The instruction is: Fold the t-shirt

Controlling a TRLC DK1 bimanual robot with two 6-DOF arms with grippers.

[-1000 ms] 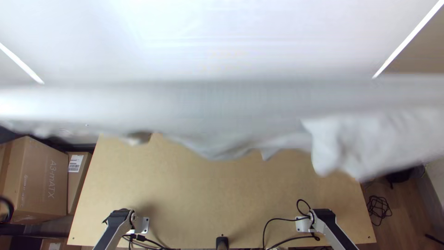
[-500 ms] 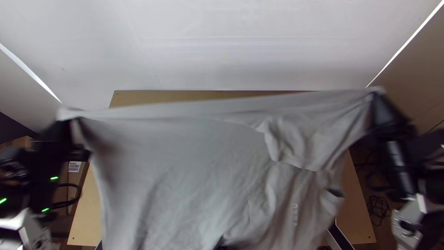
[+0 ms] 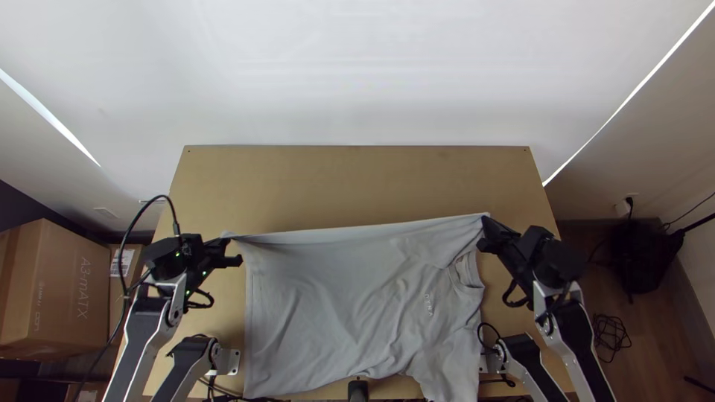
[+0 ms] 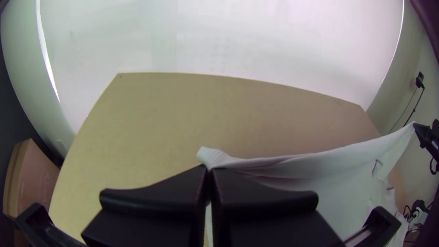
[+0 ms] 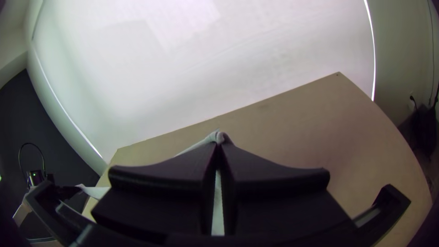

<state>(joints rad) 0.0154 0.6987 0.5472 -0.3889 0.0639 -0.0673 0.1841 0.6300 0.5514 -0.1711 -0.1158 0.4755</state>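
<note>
Grey cloth, pulled wide between two arms! That's the t-shirt, over the near half of the light wooden table, and look at how it's being held: one corner each. The left gripper has its fingers pressed together on a pinch of fabric, a little tuft poking out past the tips. Over on the other side, the right gripper is clamped just as firmly on the opposite corner, by the shoulder end.

Why there? Spacing the grips so far apart draws the far edge into a nearly straight line, and that looks like the point: get the shirt flat before any fold goes in. The collar faces the right arm, so the shirt lies sideways, spread but unfolded, with soft wrinkles running down the body and gathering around the chest. Down at the near right, a sleeve trails toward the table's near edge.

Early stage, I'd judge. Next up, probably, lay that edge down evenly and let go, or carry it across for a first fold. The danger? Release one corner too soon and the line goes slack; those chest creases could get trapped inside.
</note>
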